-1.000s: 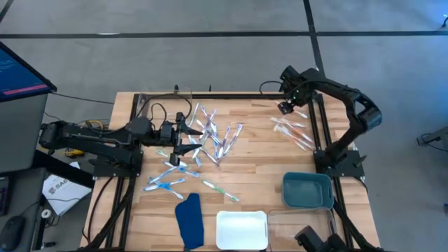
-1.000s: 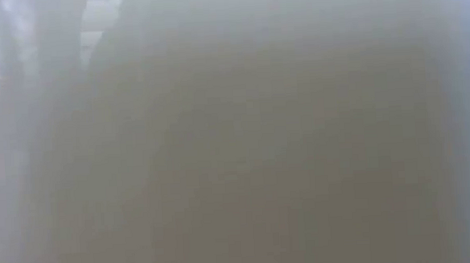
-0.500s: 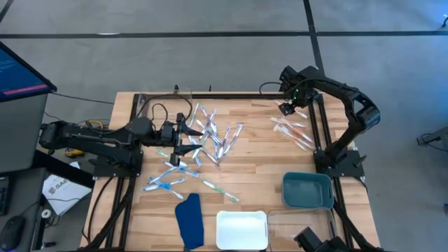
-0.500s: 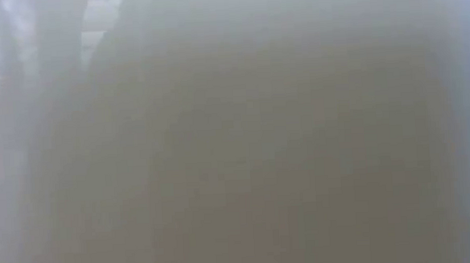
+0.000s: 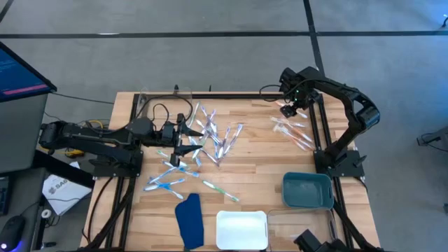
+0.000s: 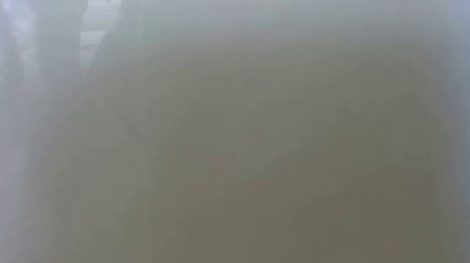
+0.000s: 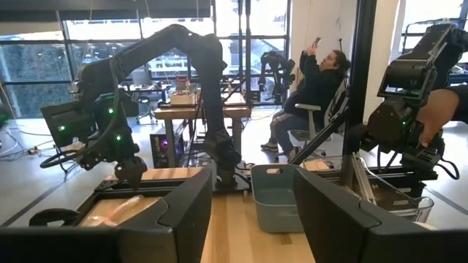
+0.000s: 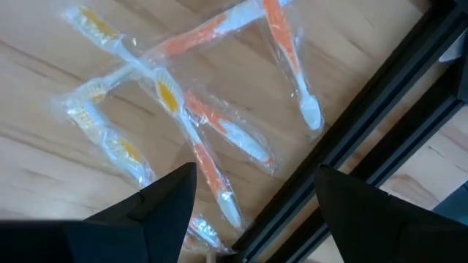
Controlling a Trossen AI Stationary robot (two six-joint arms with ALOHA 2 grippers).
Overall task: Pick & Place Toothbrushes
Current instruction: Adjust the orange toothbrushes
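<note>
An approach step is judged in hand: the right gripper [image 5: 285, 110], jaws spread and empty, is poised above the orange toothbrushes [image 8: 212, 168] lying wrapped near the table's far right edge; next, descent onto one handle is needed; the left gripper [image 5: 199, 138], spread, waits over the central pile [image 5: 213, 136].

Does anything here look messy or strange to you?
Yes. The toothbrushes lie scattered criss-cross over the table instead of in the teal tray or white tray. An orange bunch sits apart by the frame. The low view shows only grey haze.
</note>
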